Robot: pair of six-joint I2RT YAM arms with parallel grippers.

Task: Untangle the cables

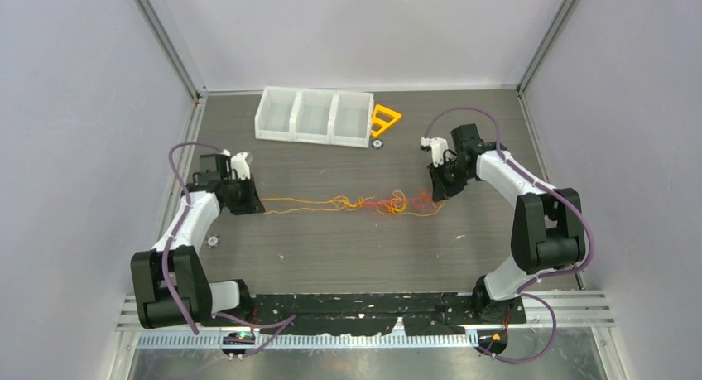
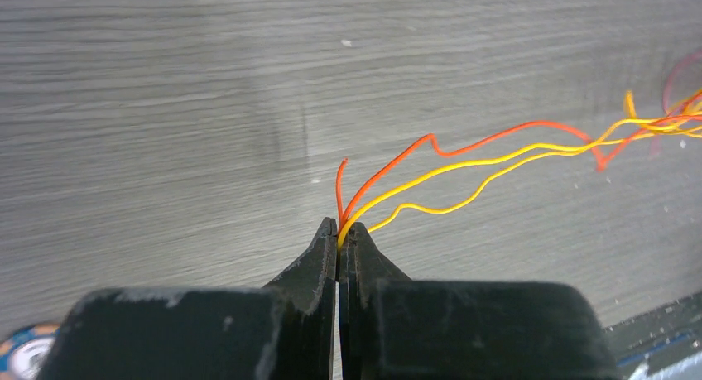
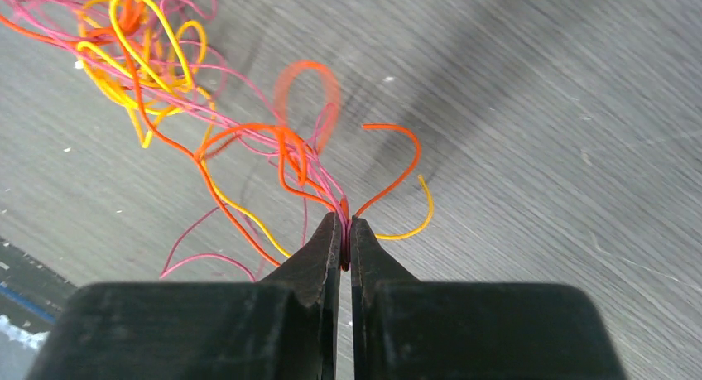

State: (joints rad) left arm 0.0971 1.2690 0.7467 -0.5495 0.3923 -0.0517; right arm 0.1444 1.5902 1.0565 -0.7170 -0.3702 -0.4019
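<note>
Between left hand (image 2: 338, 231) and right hand (image 3: 344, 227), both pinched shut on them, stretch the cables (image 1: 356, 203).

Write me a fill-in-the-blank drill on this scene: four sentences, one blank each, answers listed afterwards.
1. The left gripper and the right gripper are each ____ on strands of the cables.
2. The tangled clump of the cables lies nearer the ____ gripper.
3. The white bin has ____ compartments.
4. The orange-yellow triangle sits at the bin's ____ end, by the robot's own sides.

Missing words: shut; right; three; right.
</note>
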